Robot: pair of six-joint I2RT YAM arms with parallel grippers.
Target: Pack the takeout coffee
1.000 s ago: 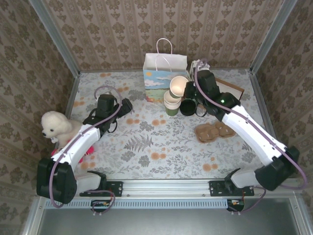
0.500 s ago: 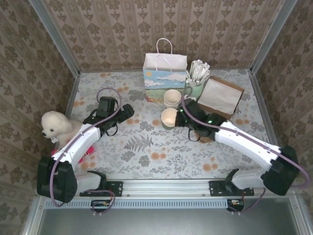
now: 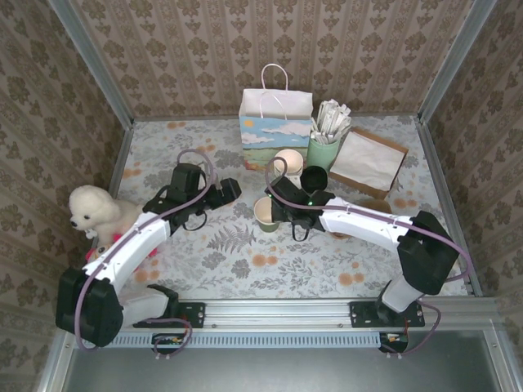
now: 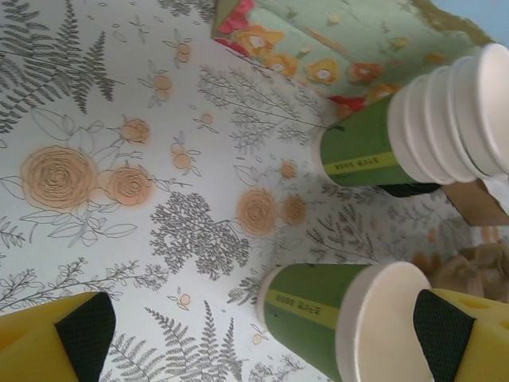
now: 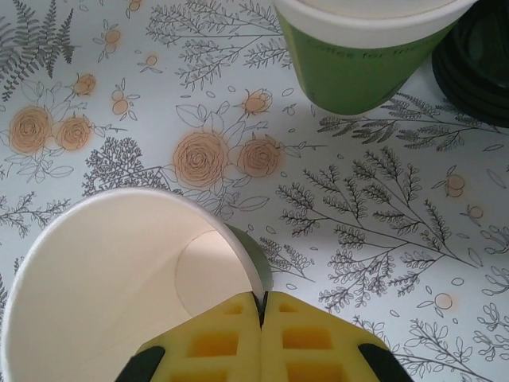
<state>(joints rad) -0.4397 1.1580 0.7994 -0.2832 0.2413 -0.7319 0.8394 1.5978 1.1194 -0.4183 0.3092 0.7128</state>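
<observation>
1. We see the small dark-green paper cup (image 3: 265,214), cream-white inside, upright and open-topped at mid-table.
2. Our right gripper (image 5: 261,304) is pinched tight on its rim.
3. Our left gripper (image 3: 226,189) gapes wide just beside it.
4. A pale fern-and-flower tablecloth (image 3: 229,249) lies beneath, and brown damask wallpaper (image 3: 163,49) lines the walls.

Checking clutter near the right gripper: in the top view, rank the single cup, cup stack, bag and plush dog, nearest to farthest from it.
1. The cup, mid-table, its rim pinched by the right gripper.
2. The cup stack, just behind it.
3. The bag, at the back behind the stack.
4. The plush dog, at the far left edge.
</observation>
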